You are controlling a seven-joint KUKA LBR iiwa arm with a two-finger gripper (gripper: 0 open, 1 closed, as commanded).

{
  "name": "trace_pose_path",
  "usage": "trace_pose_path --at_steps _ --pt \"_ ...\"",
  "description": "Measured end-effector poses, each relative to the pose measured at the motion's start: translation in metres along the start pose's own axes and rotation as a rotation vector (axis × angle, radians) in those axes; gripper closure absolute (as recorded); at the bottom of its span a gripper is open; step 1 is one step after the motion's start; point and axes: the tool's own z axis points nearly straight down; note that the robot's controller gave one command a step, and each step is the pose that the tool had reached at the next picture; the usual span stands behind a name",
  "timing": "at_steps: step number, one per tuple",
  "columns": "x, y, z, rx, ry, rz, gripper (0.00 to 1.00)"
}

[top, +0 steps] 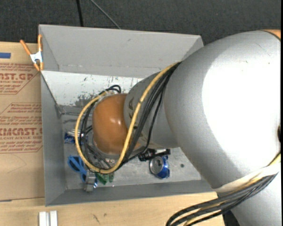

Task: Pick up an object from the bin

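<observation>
End effector sitting low beside blue item, lower left of frame; grip state: cannot tell; probably risking jamming against bin wall.

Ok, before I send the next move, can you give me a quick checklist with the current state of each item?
1. Gripper is down inside the grey metal bin, near its lower left corner in the camera view: ok.
2. Gripper open or shut: cannot tell; the orange wrist cover and cables hide it.
3. Something held: cannot tell.
4. Nearest things known: ok; a blue plastic piece and a small green piece lie by the gripper.
5. Blue-and-silver round thing lies apart from the gripper, to its right in the view: ok.
6. Clearance to the bin's left wall: cannot tell.
</observation>
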Motion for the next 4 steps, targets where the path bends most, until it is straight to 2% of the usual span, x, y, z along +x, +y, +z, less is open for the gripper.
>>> trace_pose_path --at_steps 1,2,3,4 --pt "0.0 0.03 -0.034 -0.001 -0.002 0.224 0.0" --pt "-0.002 0.013 -0.045 0.001 -0.001 0.531 0.0" --pt "0.004 0.015 -0.002 0.003 0.002 0.752 0.0" --pt "0.004 0.015 -0.001 0.004 0.003 0.751 0.0"
